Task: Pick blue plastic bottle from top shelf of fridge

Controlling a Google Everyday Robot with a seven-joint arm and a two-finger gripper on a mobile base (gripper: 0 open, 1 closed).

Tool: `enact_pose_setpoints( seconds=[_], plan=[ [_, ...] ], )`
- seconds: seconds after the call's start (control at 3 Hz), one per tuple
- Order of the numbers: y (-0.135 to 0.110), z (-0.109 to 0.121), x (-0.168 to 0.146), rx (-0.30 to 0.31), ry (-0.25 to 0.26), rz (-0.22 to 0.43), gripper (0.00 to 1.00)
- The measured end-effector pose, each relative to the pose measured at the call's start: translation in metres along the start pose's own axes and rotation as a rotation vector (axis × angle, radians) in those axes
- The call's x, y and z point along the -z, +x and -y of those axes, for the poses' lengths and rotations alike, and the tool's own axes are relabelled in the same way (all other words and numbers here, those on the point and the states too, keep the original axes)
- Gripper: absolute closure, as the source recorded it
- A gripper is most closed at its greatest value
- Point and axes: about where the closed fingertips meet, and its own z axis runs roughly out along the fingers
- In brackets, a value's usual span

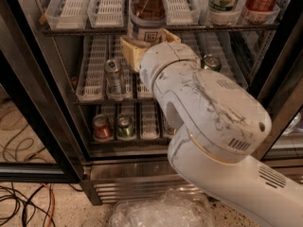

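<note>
The blue plastic bottle point(147, 11), clear with a brownish body and a pale label, stands at the front edge of the top shelf point(85, 30) of the fridge point(142, 186). Its base overlaps the shelf's front rail. My gripper point(147, 40) reaches in level from the front. Its yellowish fingers point(130, 51) sit against both sides of the bottle's base and are shut on it. My white arm point(213, 126) hides the right half of the middle shelf.
A green-and-white labelled bottle point(225, 1) and a red-labelled bottle point(262, 1) stand to the right on the top shelf. Cans sit on the middle shelf point(113, 74) and the lower shelf point(102, 126). Cables point(19, 197) and a crumpled plastic bag point(161, 209) lie on the floor.
</note>
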Motion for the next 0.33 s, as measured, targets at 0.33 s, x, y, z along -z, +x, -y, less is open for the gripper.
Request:
enact_pose_setpoints(
  seconds=[0.33],
  plan=[
    [0.0, 0.0, 0.0, 0.0, 0.0, 0.0, 1.0]
  ],
)
